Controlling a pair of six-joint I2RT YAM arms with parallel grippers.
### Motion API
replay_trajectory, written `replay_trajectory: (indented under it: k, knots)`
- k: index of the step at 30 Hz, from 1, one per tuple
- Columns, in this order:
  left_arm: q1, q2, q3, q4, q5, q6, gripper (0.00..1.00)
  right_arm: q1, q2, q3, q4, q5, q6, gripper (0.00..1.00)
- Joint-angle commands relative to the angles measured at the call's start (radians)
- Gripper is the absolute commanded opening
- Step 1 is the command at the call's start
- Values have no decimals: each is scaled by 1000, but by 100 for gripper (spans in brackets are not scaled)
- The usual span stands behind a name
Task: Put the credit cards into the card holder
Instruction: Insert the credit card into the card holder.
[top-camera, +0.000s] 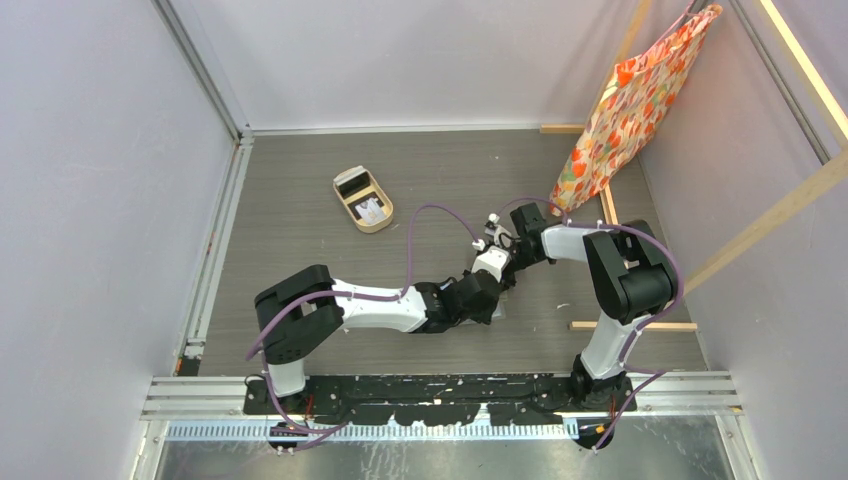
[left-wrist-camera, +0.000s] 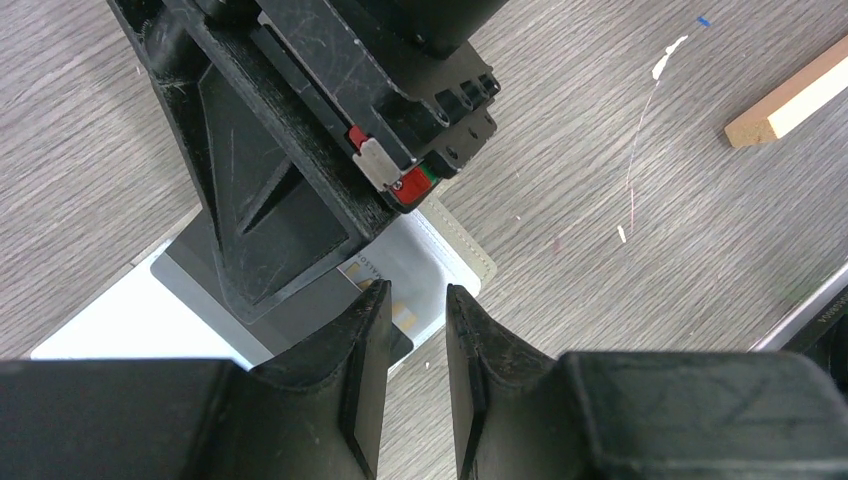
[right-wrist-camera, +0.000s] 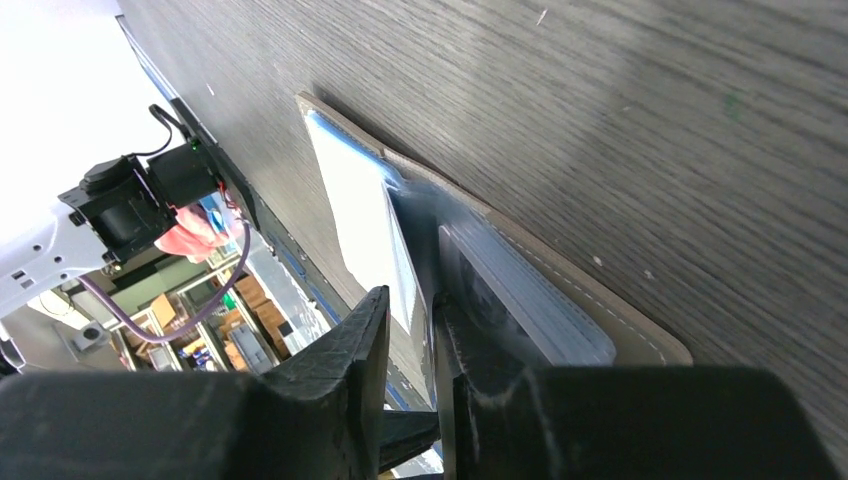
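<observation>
The card holder (left-wrist-camera: 472, 253) lies open on the table, its pale sleeves (right-wrist-camera: 545, 295) upward and its tan stitched cover (right-wrist-camera: 625, 335) beneath. A white credit card with a gold chip (left-wrist-camera: 425, 268) and a grey card (left-wrist-camera: 195, 285) lie on it. My left gripper (left-wrist-camera: 417, 292) hovers open at the holder's corner; bare table shows through its gap, and one fingertip overlaps the white card. My right gripper (right-wrist-camera: 410, 300) is low over the sleeves, narrowly open, with a thin clear sleeve edge against its inner finger. In the top view both grippers (top-camera: 492, 280) meet at mid-table and hide the holder.
A tan oval tray (top-camera: 384, 222) at the back left holds a black card (top-camera: 351, 183) and a white one (top-camera: 371, 208). An orange patterned bag (top-camera: 630, 100) hangs at the back right. Wooden strips (top-camera: 632, 325) (left-wrist-camera: 790, 95) lie to the right.
</observation>
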Motion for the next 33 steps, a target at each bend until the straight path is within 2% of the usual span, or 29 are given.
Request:
replay_trajectory:
  k: [1, 24, 33]
  knots:
    - [-1, -16, -4, -13, -39, 1, 28, -3, -27, 32, -46, 57, -54, 29]
    - [-1, -27, -15, -25, -73, -12, 29, -3, -47, 128, -229, 91, -190, 38]
    - [-2, -113, -20, 24, -40, -15, 31, -3, -40, 130, -227, 79, -183, 38]
